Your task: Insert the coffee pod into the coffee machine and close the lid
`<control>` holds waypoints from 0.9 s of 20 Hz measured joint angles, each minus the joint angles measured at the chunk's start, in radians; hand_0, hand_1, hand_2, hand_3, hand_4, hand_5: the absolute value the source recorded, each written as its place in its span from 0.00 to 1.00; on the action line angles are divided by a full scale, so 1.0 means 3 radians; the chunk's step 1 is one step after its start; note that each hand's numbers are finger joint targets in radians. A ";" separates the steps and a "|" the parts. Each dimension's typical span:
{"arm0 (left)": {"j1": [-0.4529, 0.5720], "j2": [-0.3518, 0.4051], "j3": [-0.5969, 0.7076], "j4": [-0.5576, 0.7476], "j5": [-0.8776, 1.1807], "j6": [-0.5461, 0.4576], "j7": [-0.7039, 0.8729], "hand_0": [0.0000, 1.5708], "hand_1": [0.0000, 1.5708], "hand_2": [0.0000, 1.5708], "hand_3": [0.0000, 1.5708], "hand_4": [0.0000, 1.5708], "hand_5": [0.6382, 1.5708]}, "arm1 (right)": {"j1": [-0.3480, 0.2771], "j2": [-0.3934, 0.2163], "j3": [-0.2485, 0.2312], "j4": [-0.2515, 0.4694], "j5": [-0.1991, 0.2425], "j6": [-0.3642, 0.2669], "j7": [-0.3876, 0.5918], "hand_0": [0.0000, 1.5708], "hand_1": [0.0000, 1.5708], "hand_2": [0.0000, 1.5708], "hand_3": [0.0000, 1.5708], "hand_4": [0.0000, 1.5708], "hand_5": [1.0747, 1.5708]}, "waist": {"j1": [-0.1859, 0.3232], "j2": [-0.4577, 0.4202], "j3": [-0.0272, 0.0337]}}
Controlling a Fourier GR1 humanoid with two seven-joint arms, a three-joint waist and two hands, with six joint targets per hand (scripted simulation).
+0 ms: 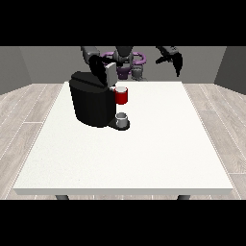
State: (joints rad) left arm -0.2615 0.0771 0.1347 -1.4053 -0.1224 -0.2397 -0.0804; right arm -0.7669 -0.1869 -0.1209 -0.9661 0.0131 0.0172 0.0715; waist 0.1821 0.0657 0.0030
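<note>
The black coffee machine (92, 103) stands on the left half of the white table (158, 144). Its grey lid (110, 73) is tilted up above the red pod holder (122, 96). A small silver cup (122, 118) sits on the machine's base under the holder. The hand at the view's left (98, 66) is right at the raised lid, close behind it; I cannot tell whether it touches it. The hand at the view's right (175, 59) hangs in the air behind the table's far edge, fingers relaxed and pointing down, holding nothing. No separate coffee pod shows.
The robot's torso (126, 61) stands behind the table's far edge. The machine sits away from every table edge. Wooden floor surrounds the table.
</note>
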 measured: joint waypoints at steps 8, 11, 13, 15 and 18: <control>0.0019 -0.0015 -0.0062 -0.0017 -0.0006 -0.0008 -0.0012 0.00 0.00 0.00 0.00 0.20 1.00 | -0.0188 -0.0065 0.0027 0.0011 0.0087 -0.0055 0.0249 0.00 0.00 0.00 0.00 0.00 1.00 | 0.0062 0.0060 0.0025; -0.0003 -0.0014 -0.0083 0.0015 -0.0031 -0.0005 -0.0052 0.00 0.00 0.00 0.00 0.21 1.00 | -0.0223 -0.0083 0.0078 -0.0046 0.0199 -0.0147 0.0335 0.00 0.00 0.00 0.00 0.07 1.00 | 0.0086 0.0099 0.0032; -0.0031 -0.0020 -0.0093 0.0038 -0.0039 0.0001 -0.0067 0.00 0.00 0.00 0.00 0.21 1.00 | -0.0252 -0.0115 0.0123 -0.0081 0.0285 -0.0181 0.0407 0.00 0.00 0.00 0.00 0.05 1.00 | 0.0103 0.0128 0.0040; -0.0092 -0.0039 -0.0125 0.0047 -0.0052 0.0001 -0.0077 0.00 0.00 0.00 0.00 0.23 1.00 | -0.0331 -0.0161 0.0136 -0.0101 0.0362 -0.0234 0.0517 0.00 0.00 0.00 0.00 0.14 1.00 | 0.0152 0.0182 0.0048; -0.0173 -0.0059 -0.0165 0.0046 -0.0047 -0.0023 -0.0082 0.00 0.00 0.00 0.00 0.24 1.00 | -0.0411 -0.0231 0.0143 -0.0136 0.0476 -0.0315 0.0659 0.00 0.00 0.00 0.00 0.17 1.00 | 0.0245 0.0245 0.0061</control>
State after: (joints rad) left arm -0.3134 0.0593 0.0853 -1.3916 -0.1365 -0.2467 -0.1051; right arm -0.8902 -0.2562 -0.0779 -1.0069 0.1558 -0.0772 0.2693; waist 0.2555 0.1392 0.0214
